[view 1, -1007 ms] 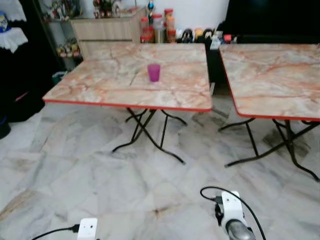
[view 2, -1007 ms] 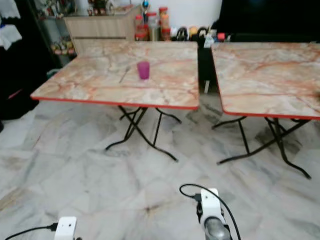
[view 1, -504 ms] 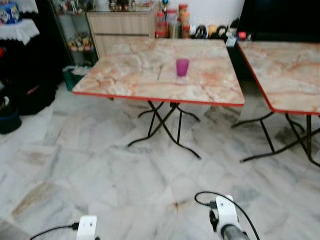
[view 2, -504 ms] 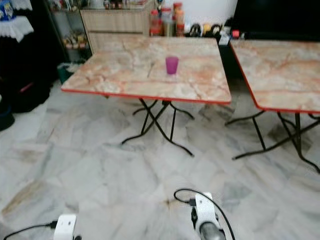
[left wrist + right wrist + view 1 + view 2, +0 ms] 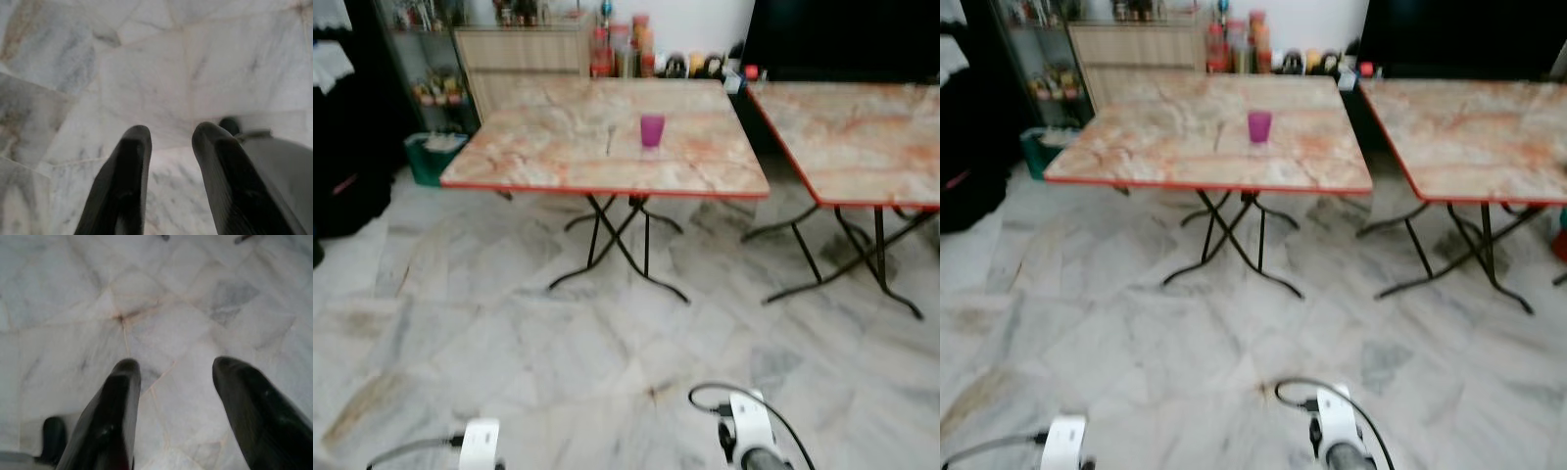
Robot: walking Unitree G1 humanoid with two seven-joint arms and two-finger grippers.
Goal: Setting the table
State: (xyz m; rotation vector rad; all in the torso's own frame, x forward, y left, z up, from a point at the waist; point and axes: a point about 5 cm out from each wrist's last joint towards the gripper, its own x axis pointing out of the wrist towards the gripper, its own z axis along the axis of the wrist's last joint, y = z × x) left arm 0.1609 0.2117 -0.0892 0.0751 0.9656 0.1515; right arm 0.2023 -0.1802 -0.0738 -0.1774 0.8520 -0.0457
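We see a pale grey veined marble floor [image 5: 509, 333] running out ahead of us. On it stands a square folding table with a pink-orange marble-pattern top, red edge and crossed black legs [image 5: 538, 157], which we use as the landmark. A second table of the same pattern [image 5: 862, 137] stands just beside it to the robot's right, a narrow gap between them. Behind the landmark table is a light wood cabinet [image 5: 519, 54], with a row of jars and bottles [image 5: 622, 49] next to it and a green bin [image 5: 435, 157] off the table's far left corner.

Task item: a small magenta plastic cup [image 5: 652, 130] stands upright on the landmark table, right of centre, with a thin utensil lying just left of it.

Both arms hang low over the floor, well short of the table. Left hand [image 5: 168, 142]: fingers apart, nothing between them. Right hand [image 5: 176, 377]: fingers wide apart, also holding nothing.
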